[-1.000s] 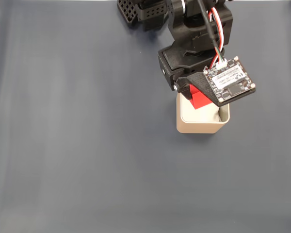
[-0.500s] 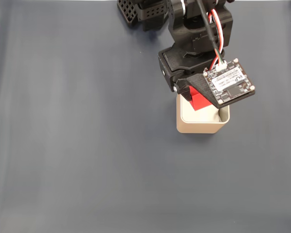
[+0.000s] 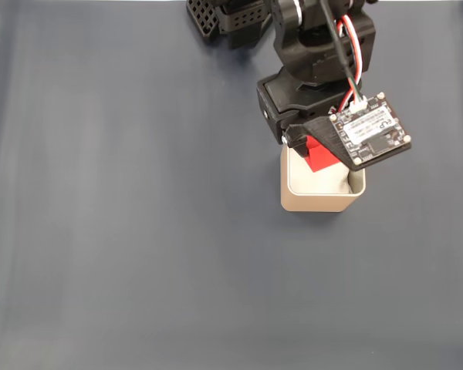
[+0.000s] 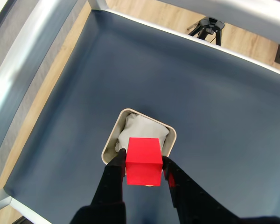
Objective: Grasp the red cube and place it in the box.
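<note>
Item, jaws [image 4: 144,164]: two black fingers [image 4: 113,170] are closing on opposite side faces of the red cube [image 4: 143,161], open just to the cube's width and holding nothing else; the cube is sitting square between them, upper face level, lifted off the tabletop [image 4: 224,107]. Item, cube in the fixed view [image 3: 319,156]: it is showing as a red patch under the black arm [image 3: 312,58] and the slanted circuit board [image 3: 369,129], over the far part of the box. Item, box [image 4: 111,138]: a beige square container with rounded corners is standing upright on the tabletop, white padding [image 4: 142,129] lying inside; in the fixed view its front wall [image 3: 316,202] is facing the camera. Key relation: in the wrist view the cube is hanging above the box's near rim, overlapping the opening only in part, with the bulk of the padded cavity lying ahead of the jaws. Judgement: the carry is looking nearly complete; a short reach forward to centre the cube over the padding, then a parting of the jaws, seems to be what is remaining, the near rim being the thing the cube could catch on. Item, surroundings: wooden floor [image 4: 144,11] beyond the tabletop.
</note>
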